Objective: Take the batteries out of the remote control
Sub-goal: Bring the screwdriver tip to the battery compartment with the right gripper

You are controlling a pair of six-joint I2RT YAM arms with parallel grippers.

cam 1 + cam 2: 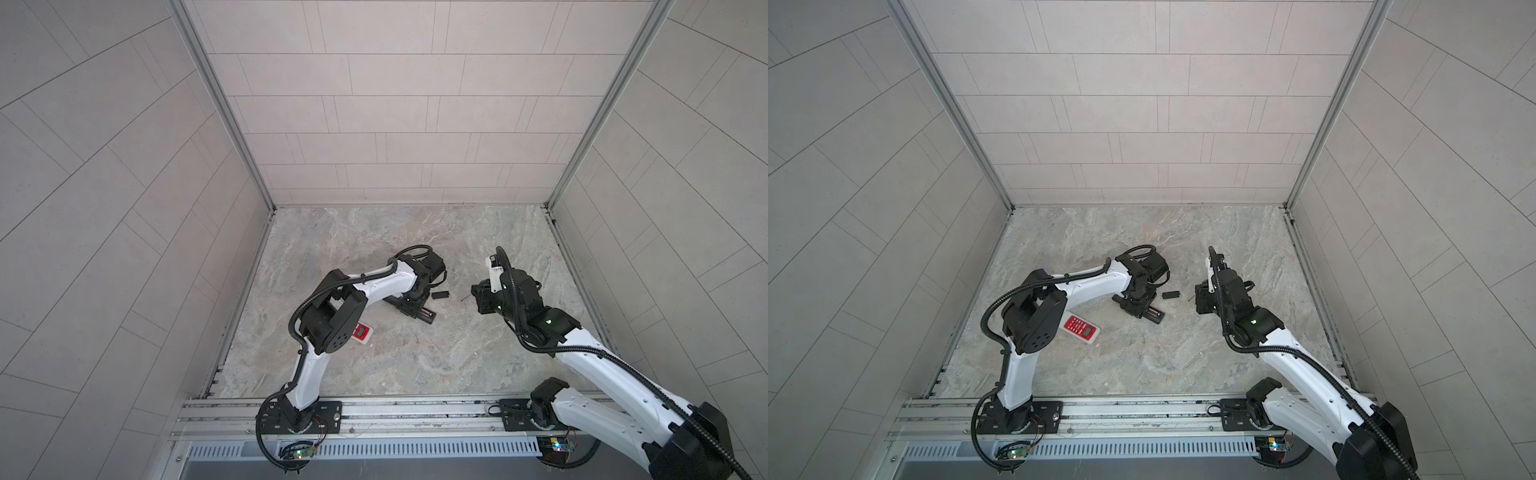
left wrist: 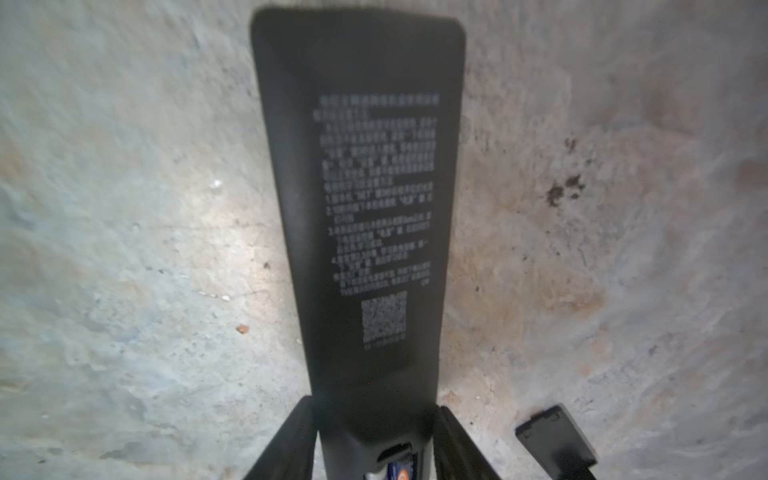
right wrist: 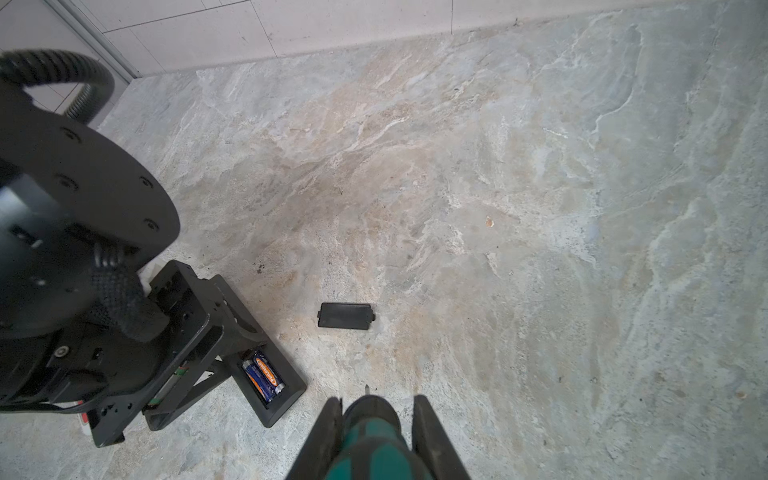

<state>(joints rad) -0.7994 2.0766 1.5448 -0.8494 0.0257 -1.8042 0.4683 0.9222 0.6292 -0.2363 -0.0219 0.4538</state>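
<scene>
A black remote control lies back-up on the stone floor with its battery bay open. Two blue-and-orange batteries sit side by side in the bay, also seen in a top view as batteries. My left gripper straddles the remote near the bay, its fingers pressed against both long sides. My right gripper hovers to the right of the remote, shut on a green-handled screwdriver whose tip points at the floor.
A small black cover plate lies flat between the two grippers, seen in a top view as the cover plate. A red-and-white remote lies partly under the left arm's elbow. Tiled walls enclose the floor on three sides.
</scene>
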